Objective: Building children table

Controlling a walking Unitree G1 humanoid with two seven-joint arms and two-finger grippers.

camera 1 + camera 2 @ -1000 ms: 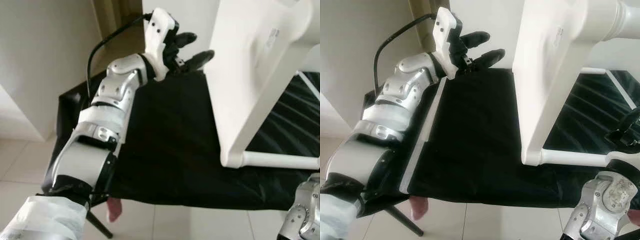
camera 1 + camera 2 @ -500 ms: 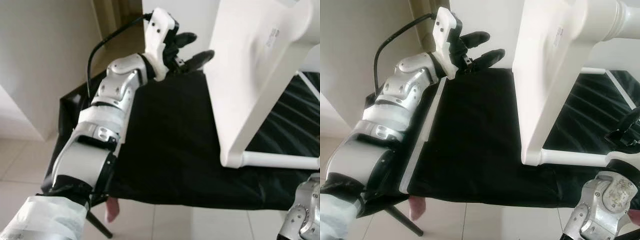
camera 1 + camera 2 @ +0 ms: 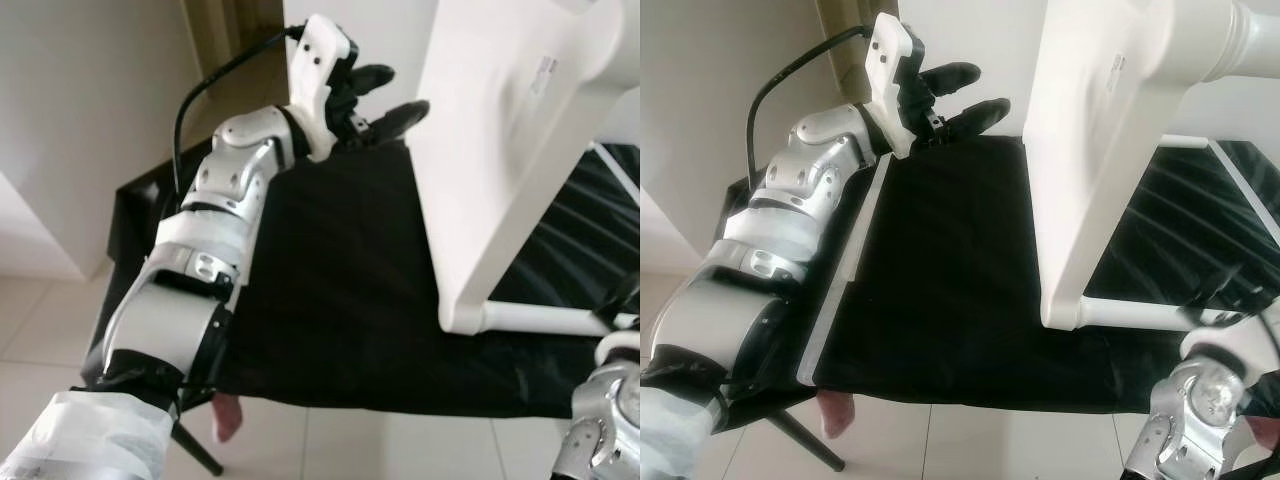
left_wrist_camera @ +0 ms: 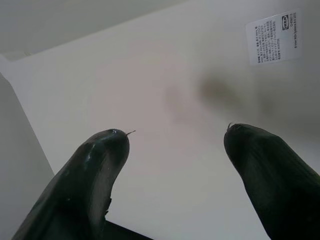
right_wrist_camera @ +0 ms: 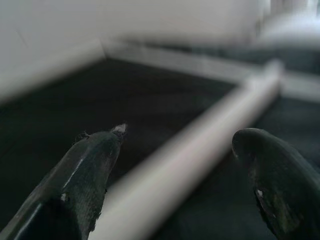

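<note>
Right end effector [image 5: 175,145] nearer round leg [image 5: 200,150]

The little white table [image 3: 1110,150] is not built yet. Its big flat top stands up on its edge on a black cloth [image 3: 950,270], at about 1 o'clock from me. A small paper label [image 4: 272,36] is stuck on the flat face. A round white leg [image 3: 540,318] lies on the cloth at 3 o'clock, joined to the bottom corner of the top.
</note>
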